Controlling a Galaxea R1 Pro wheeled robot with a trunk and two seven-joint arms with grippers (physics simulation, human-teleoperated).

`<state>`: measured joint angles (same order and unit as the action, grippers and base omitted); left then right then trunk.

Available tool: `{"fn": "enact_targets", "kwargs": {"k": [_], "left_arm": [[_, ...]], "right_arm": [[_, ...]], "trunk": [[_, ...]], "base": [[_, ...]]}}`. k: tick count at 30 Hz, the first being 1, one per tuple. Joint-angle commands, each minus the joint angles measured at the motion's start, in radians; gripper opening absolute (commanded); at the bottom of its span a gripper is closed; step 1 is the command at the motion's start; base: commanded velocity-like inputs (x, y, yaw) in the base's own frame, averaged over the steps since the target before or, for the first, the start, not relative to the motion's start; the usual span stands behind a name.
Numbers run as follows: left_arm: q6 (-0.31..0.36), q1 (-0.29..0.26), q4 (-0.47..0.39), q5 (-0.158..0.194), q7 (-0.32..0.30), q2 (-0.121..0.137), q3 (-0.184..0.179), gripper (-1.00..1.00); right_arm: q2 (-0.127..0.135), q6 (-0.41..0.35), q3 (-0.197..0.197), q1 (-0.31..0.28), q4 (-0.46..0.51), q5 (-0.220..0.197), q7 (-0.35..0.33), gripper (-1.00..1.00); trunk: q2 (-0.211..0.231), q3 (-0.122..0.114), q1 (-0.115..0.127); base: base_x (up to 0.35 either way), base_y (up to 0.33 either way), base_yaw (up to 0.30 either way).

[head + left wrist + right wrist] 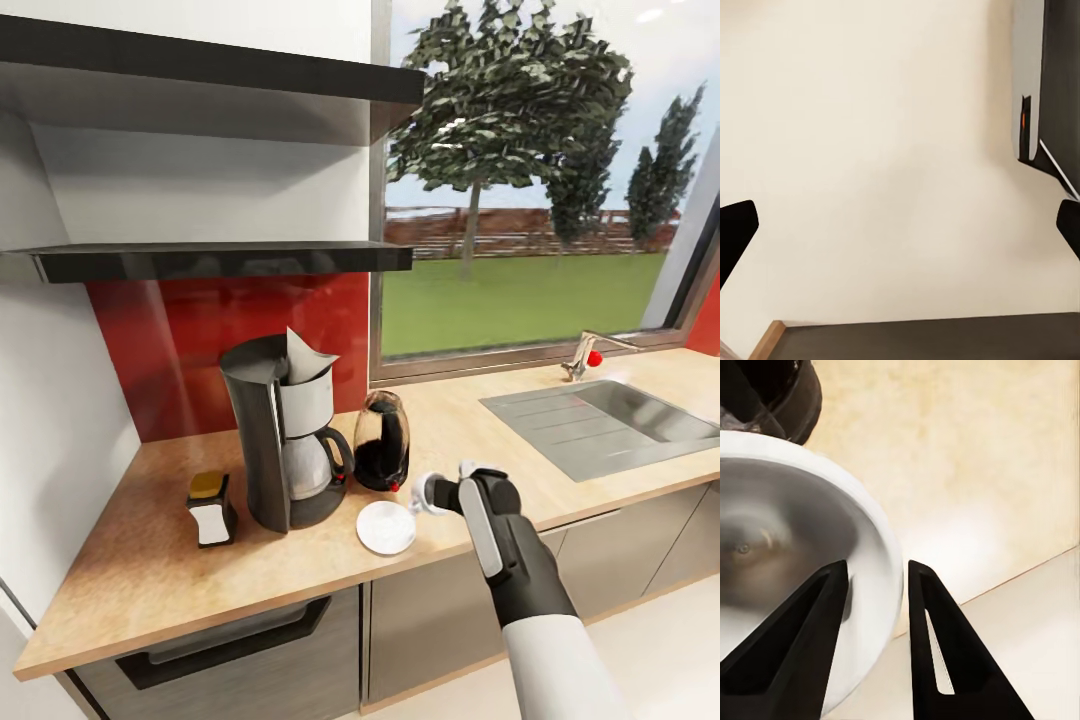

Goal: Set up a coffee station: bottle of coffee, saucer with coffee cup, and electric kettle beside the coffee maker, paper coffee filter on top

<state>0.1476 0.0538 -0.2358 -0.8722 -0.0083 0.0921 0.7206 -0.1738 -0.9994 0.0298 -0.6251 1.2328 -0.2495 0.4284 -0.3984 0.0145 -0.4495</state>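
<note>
Your right gripper is out over the front of the countertop, and it's carrying the coffee cup. In the right wrist view the 2 black fingers pinch the cup's white rim, 1 finger inside the bowl and 1 outside. The cup is roughly upright, mouth toward the camera on your wrist.

The saucer lies flat on the counter just at 8 o'clock from the cup. From the head view you can't tell whether the cup touches the saucer's edge or hangs clear of it.

At 11 o'clock from the saucer stands the coffee maker, upright, carafe in place, with a white paper coffee filter poking up out of its top. The electric kettle sits just beside the coffee maker at its 3 o'clock, and in the right wrist view its dark base shows close behind the cup. The bottle of coffee stands on the counter at the machine's 8 o'clock, near it but apart.

Above, the kitchen shelf runs along the wall. The sink lies well apart at 3 o'clock, under the window.

Your left gripper hangs over pale floor, its 2 dark fingertips spread wide at opposite edges of the left wrist view, nothing between them.
</note>
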Motion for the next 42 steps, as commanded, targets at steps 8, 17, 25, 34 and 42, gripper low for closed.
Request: {"fn": "enact_targets", "kwargs": {"k": [8, 17, 25, 34, 42], "left_arm": [[0.003, 0.000, -0.002, -0.004, -0.001, -0.003, 0.004, 1.00], [0.004, 0.000, -0.002, -0.005, -0.001, -0.002, 0.003, 1.00], [0.004, 0.000, -0.002, -0.005, -0.001, -0.002, 0.003, 1.00], [0.004, 0.000, -0.002, -0.005, -0.001, -0.003, 0.003, 1.00], [0.008, 0.000, -0.002, -0.005, -0.001, -0.003, 0.004, 1.00]], "right_arm": [[-0.001, -0.002, -0.135, -0.001, 0.027, -0.015, 0.114, -1.00], [-0.001, -0.002, -0.163, -0.001, 0.022, -0.015, 0.115, -1.00], [-0.001, -0.002, -0.165, -0.001, 0.017, -0.014, 0.115, -1.00], [-0.001, -0.003, -0.166, -0.001, -0.024, -0.014, 0.115, -1.00], [-0.001, -0.019, -0.166, -0.001, -0.125, -0.012, 0.114, -1.00]], "trunk": [[-0.002, 0.002, -0.001], [-0.002, 0.002, -0.001], [-0.002, 0.004, -0.001], [-0.002, 0.006, -0.001], [-0.002, 0.007, -0.001]], "base": [[0.000, 0.000, 0.000], [0.000, 0.000, 0.026], [0.000, 0.000, 0.235], [0.000, 0.000, 0.160], [0.000, 0.000, 0.009]]}}
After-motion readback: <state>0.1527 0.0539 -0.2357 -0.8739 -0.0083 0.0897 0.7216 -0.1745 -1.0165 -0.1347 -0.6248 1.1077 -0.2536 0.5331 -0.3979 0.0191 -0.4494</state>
